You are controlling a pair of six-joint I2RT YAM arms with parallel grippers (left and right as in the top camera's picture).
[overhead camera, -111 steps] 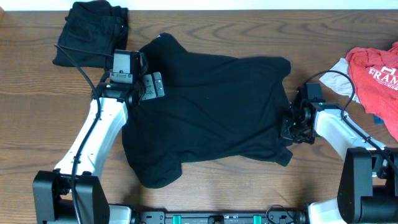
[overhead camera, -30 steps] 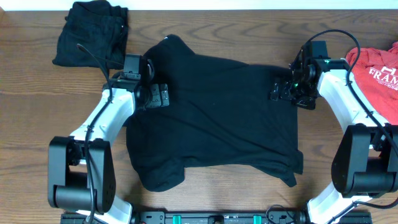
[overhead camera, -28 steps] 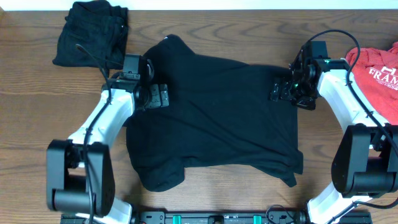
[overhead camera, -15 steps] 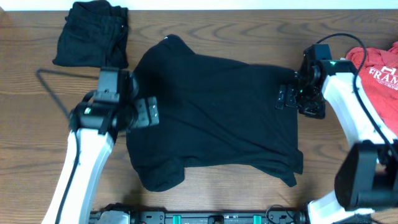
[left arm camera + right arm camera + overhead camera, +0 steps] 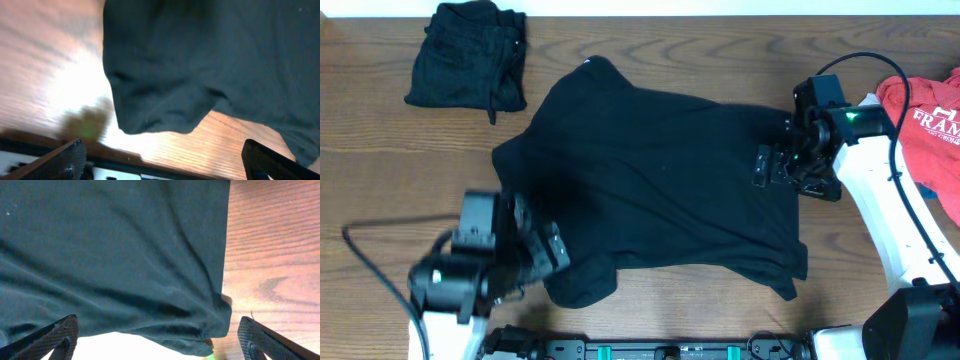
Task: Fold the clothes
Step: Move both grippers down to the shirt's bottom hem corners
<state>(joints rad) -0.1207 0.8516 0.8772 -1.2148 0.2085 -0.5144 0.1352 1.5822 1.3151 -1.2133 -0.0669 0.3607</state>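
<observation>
A black T-shirt point(image 5: 660, 190) lies spread flat across the middle of the table. My left gripper point(image 5: 546, 252) hovers open at its front left corner, beside the near sleeve point(image 5: 582, 282). In the left wrist view that sleeve point(image 5: 160, 95) hangs above the open left gripper point(image 5: 162, 170), and nothing sits between its fingertips point(image 5: 65, 160). My right gripper point(image 5: 772, 166) stands open over the shirt's right edge. In the right wrist view the shirt's edge point(image 5: 200, 330) lies just ahead of the open right gripper point(image 5: 160, 347), with the fingertips point(image 5: 52, 339) wide apart and not touching cloth.
A folded pile of black clothes point(image 5: 468, 55) sits at the back left. A red shirt with white lettering point(image 5: 925, 115) lies at the right edge over other garments. Bare wood table point(image 5: 380, 180) shows to the left, and the table's front rail point(image 5: 125, 167) is close under the left gripper.
My left arm has swung from the shirt's back left shoulder down to its front left corner. My right gripper has shifted slightly along the right edge and opened fully from closed.
</observation>
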